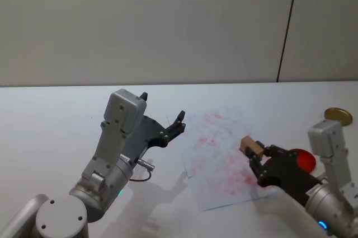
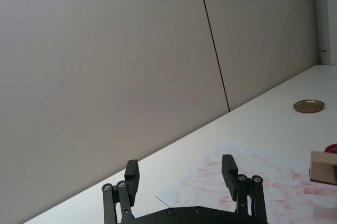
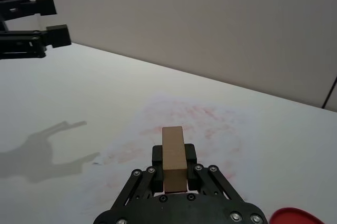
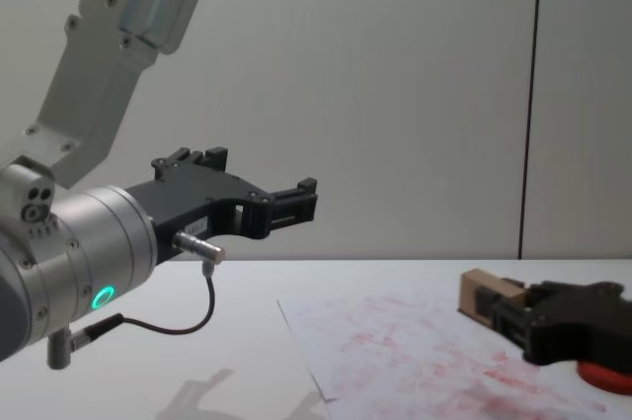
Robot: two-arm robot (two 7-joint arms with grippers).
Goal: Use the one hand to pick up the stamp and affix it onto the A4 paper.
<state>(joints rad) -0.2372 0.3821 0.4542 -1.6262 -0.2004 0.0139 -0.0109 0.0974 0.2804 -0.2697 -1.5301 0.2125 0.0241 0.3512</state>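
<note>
My right tool (image 1: 256, 158) is clamped on the stamp (image 1: 251, 146), holding it over the right part of the A4 paper (image 1: 215, 148). My left tool (image 1: 162, 107) hovers beside the sheet's left edge, fingers apart. The red ink pad (image 1: 305, 161) and gold lid (image 1: 338, 116) lie toward the right edge of the worktop (image 1: 50, 115), with a plain wall (image 1: 168, 25) behind.

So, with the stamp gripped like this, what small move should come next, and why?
Probably lower the right gripper so the stamp presses onto the A4 paper: the stamp is clamped and hangs above the sheet's red marks, not touching it. The left gripper is open, raised left of the paper.
</note>
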